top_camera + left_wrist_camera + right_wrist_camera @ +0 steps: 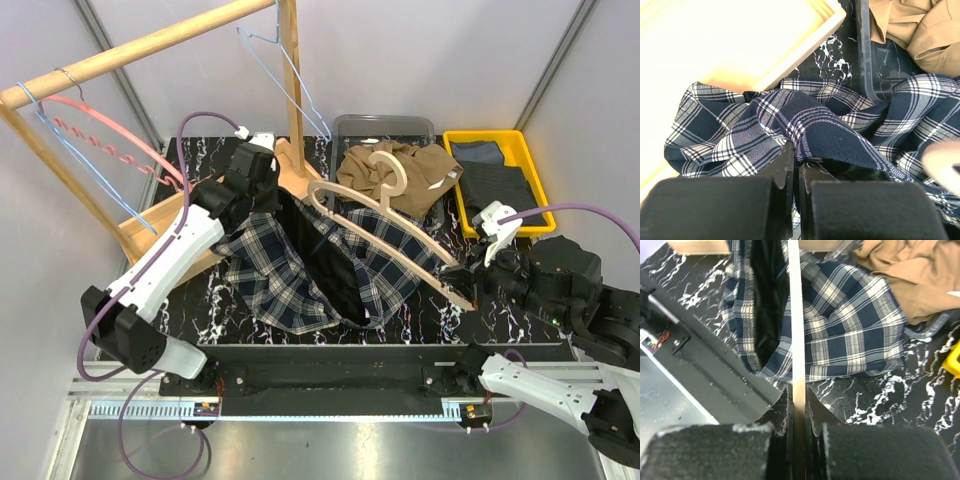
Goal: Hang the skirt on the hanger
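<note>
Brown garment lies crumpled in the bin (pixel 385 121), blue hanger (pixel 283 86) bare. My left hand (pixel 796 160) pinches the plaid skirt (pixel 815 130), right hand (pixel 798 396) the wooden hanger (pixel 796 315).

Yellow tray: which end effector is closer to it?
Right. The right end effector, clamping the wooden hanger, is by the near left corner of the yellow tray; the left end effector, pinching the plaid skirt, is far to its left.

Pale grey walls (pixel 450 50) enclose a black table (pixel 425 322) (white-veined, marble-like); wooden rack (pixel 130 52) stands left.
</note>
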You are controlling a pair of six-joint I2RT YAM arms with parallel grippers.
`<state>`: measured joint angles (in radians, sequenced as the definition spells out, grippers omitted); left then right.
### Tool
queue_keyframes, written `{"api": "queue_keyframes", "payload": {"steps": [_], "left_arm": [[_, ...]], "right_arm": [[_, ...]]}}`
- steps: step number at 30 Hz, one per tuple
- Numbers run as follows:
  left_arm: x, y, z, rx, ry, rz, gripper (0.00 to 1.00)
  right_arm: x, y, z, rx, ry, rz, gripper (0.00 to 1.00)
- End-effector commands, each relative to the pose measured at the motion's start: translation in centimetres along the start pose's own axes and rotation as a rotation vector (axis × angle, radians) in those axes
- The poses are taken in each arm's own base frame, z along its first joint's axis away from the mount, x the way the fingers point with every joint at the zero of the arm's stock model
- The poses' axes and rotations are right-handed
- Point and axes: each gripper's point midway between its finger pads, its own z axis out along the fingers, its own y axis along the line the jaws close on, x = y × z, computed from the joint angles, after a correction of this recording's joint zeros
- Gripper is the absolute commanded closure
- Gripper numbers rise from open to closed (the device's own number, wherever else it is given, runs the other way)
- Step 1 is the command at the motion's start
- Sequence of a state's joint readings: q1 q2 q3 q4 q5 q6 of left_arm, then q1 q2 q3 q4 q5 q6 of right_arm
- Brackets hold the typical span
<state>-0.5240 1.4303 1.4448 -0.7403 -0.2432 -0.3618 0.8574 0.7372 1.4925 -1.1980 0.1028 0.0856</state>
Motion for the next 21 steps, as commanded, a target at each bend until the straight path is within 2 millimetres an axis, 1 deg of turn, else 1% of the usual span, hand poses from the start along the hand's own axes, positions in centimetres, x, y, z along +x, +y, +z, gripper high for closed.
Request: {"api": "queue_keyframes", "payload": {"steps": [1,4,6,12,15,16,17,18,19,21], "left_arm": [[-2.8,0.4,0.0,-0.02,-0.076,-0.015,1.0],[-2.9,0.3,0.4,-0.019,-0.066,-0.014,1.0],[-3.2,0.5,0.5,-0.025,-0.068,-0.017,1.0],[-3.6,0.6,0.4,-0.025,-0.072,-0.024,1.0],[-3.8,0.3,0.0,0.0,-0.073,-0.022,1.0],[-3.8,0.2,-0.2,0.006,-0.073,-0.019,1.0],[-3.8,0.1,-0.4,0.014,-0.073,-0.018,1.0],[-3.8,-0.2,-0.8,0.037,-0.075,-0.017,1.0],[-3.6,-0.3,-0.9,0.048,-0.068,-0.01,1.0],[-3.4,-0.7,-1.8,0.084,-0.066,-0.003,1.0]], "right_arm": [[-0.6,1.4,-0.3,-0.08,-0.045,0.008,1.0],[-0.6,1.8,-0.4,-0.11,-0.05,-0.001,1.0],[-0.7,2.5,-0.5,-0.149,-0.06,-0.005,1.0],[-1.3,2.5,-0.8,-0.155,-0.091,-0.017,1.0],[-0.2,2.2,0.6,-0.132,-0.027,-0.028,1.0],[0.4,2.3,1.5,-0.131,0.005,-0.029,1.0],[0.7,2.7,2.0,-0.149,0.02,-0.03,1.0],[0.5,2.8,2.5,-0.155,0.009,-0.032,1.0],[1.0,2.7,3.3,-0.147,0.021,-0.03,1.0],[0.4,2.3,4.2,-0.119,-0.011,-0.031,1.0]]}}
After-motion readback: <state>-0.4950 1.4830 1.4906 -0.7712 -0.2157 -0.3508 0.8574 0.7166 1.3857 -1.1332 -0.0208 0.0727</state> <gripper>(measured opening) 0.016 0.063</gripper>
